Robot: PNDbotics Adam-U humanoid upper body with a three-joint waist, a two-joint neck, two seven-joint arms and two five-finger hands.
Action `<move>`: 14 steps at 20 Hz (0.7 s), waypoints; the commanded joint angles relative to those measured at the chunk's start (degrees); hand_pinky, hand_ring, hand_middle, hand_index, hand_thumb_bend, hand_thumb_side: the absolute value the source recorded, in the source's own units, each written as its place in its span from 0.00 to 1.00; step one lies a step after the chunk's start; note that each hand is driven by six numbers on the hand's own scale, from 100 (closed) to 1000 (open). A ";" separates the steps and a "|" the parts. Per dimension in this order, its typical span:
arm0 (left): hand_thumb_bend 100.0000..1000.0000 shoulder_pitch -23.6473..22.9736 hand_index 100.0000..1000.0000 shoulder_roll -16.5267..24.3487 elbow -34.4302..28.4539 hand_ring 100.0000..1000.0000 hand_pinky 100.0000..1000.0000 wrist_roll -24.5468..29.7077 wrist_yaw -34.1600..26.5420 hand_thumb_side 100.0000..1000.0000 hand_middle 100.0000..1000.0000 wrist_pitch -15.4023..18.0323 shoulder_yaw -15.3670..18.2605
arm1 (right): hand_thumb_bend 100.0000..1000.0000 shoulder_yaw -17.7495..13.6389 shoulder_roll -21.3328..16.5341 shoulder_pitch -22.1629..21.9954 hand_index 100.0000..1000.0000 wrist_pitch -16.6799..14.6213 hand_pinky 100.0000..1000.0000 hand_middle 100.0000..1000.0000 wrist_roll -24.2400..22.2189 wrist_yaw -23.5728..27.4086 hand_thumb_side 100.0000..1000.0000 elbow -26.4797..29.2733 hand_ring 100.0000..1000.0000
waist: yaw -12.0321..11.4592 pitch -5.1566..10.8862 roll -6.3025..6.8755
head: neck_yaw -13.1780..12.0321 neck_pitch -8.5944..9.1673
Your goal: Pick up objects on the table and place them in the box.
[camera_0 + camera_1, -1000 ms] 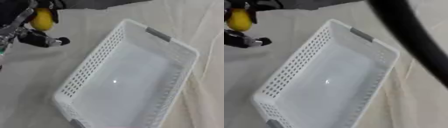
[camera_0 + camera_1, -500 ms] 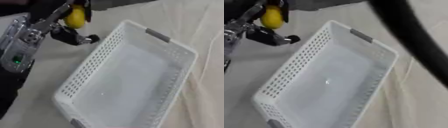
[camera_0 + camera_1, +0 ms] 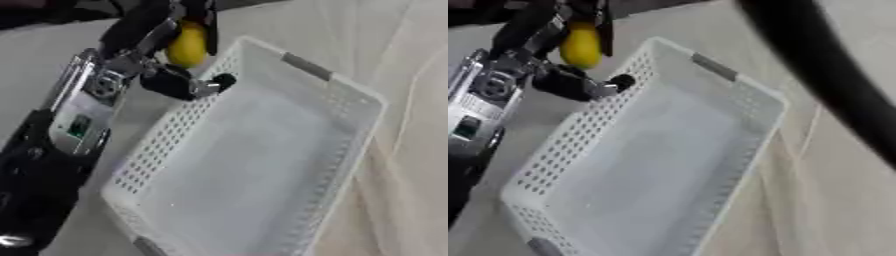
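Note:
A yellow, rounded object (image 3: 187, 44) is held in my left hand (image 3: 171, 60), whose fingers curl round it at the upper left. The hand hangs just left of the far left corner of the white perforated box (image 3: 341, 92), with its thumb tip just above the box's left rim. The box lies askew on a pale cloth and nothing shows inside it. My left arm (image 3: 61, 145) runs down the left side of the view. A black arm (image 3: 824, 75), blurred and close, crosses the right eye view from the top to the right edge; no right hand shows.
Pale cloth (image 3: 411, 165) with folds covers the table around the box. A grey handle (image 3: 306, 66) marks the box's far end, and another grey handle (image 3: 147, 247) sits at its near end.
My left hand has carried the yellow object rightward, from well left of the box to just left of its far left corner. More of my left arm now shows.

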State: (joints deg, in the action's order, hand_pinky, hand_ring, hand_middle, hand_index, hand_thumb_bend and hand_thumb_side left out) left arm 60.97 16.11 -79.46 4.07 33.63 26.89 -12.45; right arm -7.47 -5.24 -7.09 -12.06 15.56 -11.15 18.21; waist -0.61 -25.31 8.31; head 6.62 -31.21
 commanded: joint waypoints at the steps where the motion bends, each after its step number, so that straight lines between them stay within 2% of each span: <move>1: 0.08 0.99 0.06 -0.55 1.18 0.00 0.00 0.90 -0.24 0.00 0.00 0.18 -0.09 | 0.00 -0.30 -0.82 -1.03 0.69 0.22 0.41 0.64 -0.02 -0.34 0.86 0.11 0.53 | 0.09 1.62 -0.24 | 0.93 -0.03; 2: 0.02 1.05 0.07 -0.94 2.02 0.00 0.00 1.11 -0.20 0.00 0.00 0.27 -0.27 | 0.00 -0.31 -0.87 -1.08 0.69 0.24 0.41 0.64 -0.04 -0.38 0.86 0.14 0.53 | 0.10 1.66 -0.21 | 1.02 -0.05; 3: 0.00 1.10 0.07 -1.48 2.92 0.00 0.00 1.29 -0.33 0.00 0.00 0.33 -0.51 | 0.00 -0.31 -0.93 -1.13 0.69 0.27 0.41 0.64 -0.05 -0.45 0.86 0.17 0.53 | 0.13 1.70 -0.18 | 1.17 -0.08; 8: 0.00 1.59 0.10 -3.80 5.85 0.00 0.00 1.86 -0.78 0.00 0.00 1.17 -1.71 | 0.00 -0.38 -1.24 -1.30 0.69 0.39 0.41 0.63 -0.17 -0.88 0.86 0.45 0.53 | 0.39 1.86 -0.06 | 1.89 -0.35; 9: 0.00 1.62 0.15 -4.07 6.27 0.00 0.00 1.78 -0.76 0.00 0.02 1.34 -1.89 | 0.00 -0.41 -1.30 -1.34 0.69 0.41 0.41 0.63 -0.19 -0.94 0.86 0.51 0.53 | 0.41 1.90 -0.01 | 2.03 -0.39; 10: 0.00 1.64 0.23 -4.21 6.67 0.04 0.00 1.57 -0.75 0.07 0.11 1.49 -2.02 | 0.00 -0.45 -1.34 -1.37 0.69 0.44 0.41 0.63 -0.21 -0.99 0.86 0.57 0.53 | 0.41 1.92 0.02 | 2.14 -0.39; 11: 0.00 1.63 0.32 -4.23 7.08 0.13 0.00 1.33 -0.68 0.13 0.21 1.63 -2.15 | 0.00 -0.48 -1.35 -1.38 0.69 0.47 0.41 0.64 -0.21 -1.03 0.86 0.60 0.53 | 0.38 1.91 0.06 | 2.24 -0.34; 12: 0.00 1.64 0.30 -4.23 7.41 0.11 0.00 1.22 -0.55 0.11 0.18 1.76 -2.25 | 0.00 -0.50 -1.34 -1.38 0.69 0.51 0.41 0.64 -0.22 -1.06 0.86 0.62 0.53 | 0.36 1.90 0.07 | 2.29 -0.33; 13: 0.00 1.62 0.47 -4.15 7.81 0.31 0.00 1.60 -0.26 0.24 0.38 1.89 -2.52 | 0.00 -0.52 -1.32 -1.38 0.69 0.55 0.41 0.64 -0.21 -1.07 0.86 0.62 0.53 | 0.33 1.86 0.10 | 2.32 -0.32; 14: 0.00 1.64 0.48 -4.13 8.16 0.32 0.00 2.22 -0.02 0.26 0.39 2.08 -2.67 | 0.00 -0.54 -1.29 -1.37 0.69 0.58 0.41 0.64 -0.19 -1.08 0.86 0.62 0.53 | 0.30 1.83 0.10 | 2.33 -0.32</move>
State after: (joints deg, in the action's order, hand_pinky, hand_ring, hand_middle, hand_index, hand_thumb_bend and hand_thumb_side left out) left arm 61.79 11.95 -71.45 6.03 33.45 28.67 -14.87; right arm -7.80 -6.19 -7.40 -11.73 15.34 -12.12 18.92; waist -0.42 -24.57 8.73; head 8.57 -31.47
